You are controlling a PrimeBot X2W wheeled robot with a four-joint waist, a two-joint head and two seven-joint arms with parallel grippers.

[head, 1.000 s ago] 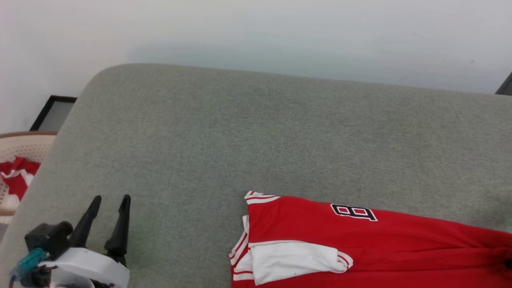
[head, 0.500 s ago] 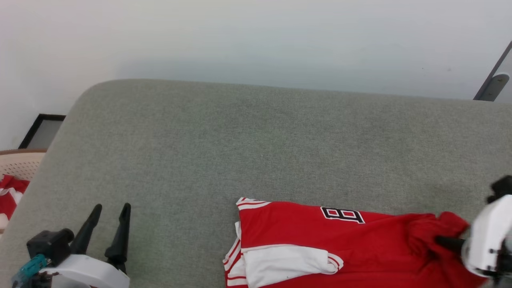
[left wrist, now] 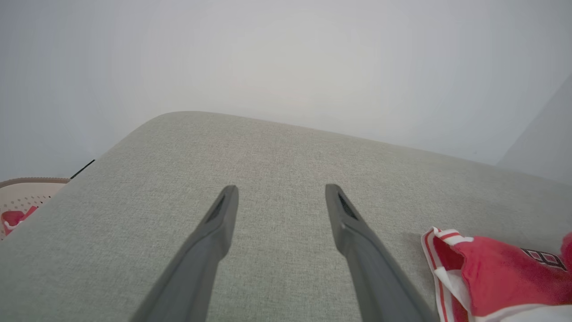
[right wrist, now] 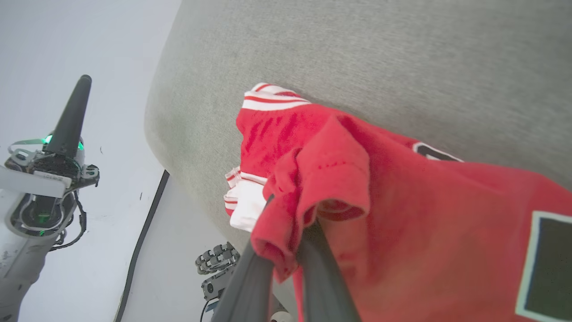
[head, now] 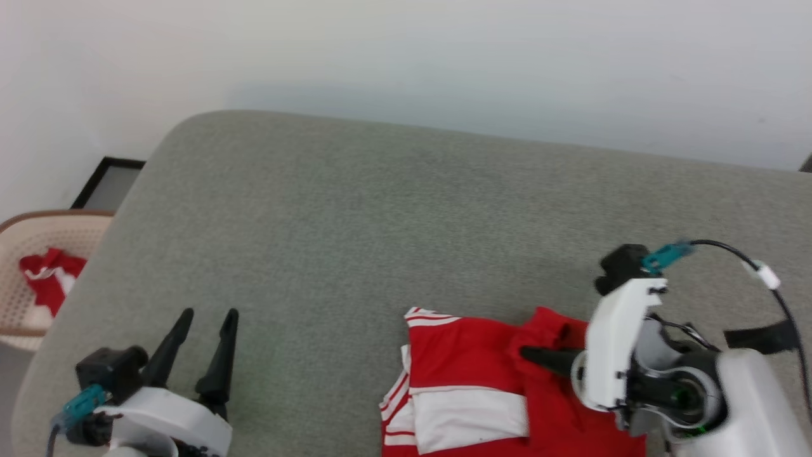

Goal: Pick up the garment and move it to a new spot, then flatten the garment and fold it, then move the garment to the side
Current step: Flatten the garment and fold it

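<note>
Right hand (head: 528, 353): clamped on a bunched red fold of the garment (head: 469, 355).
Garment: on the counter (head: 380, 222), spread beneath and left of that hand.
Left hand (head: 209, 314): wide, over the counter, well left of the garment.
Basket (head: 70, 235): left of the left hand, red cloth (head: 47, 279) inside.

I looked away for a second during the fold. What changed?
The right gripper, shut on a red edge of the shirt, came in from the right and carried that edge leftward over the shirt, doubling it. The left gripper stayed open and idle over the grey surface.
</note>
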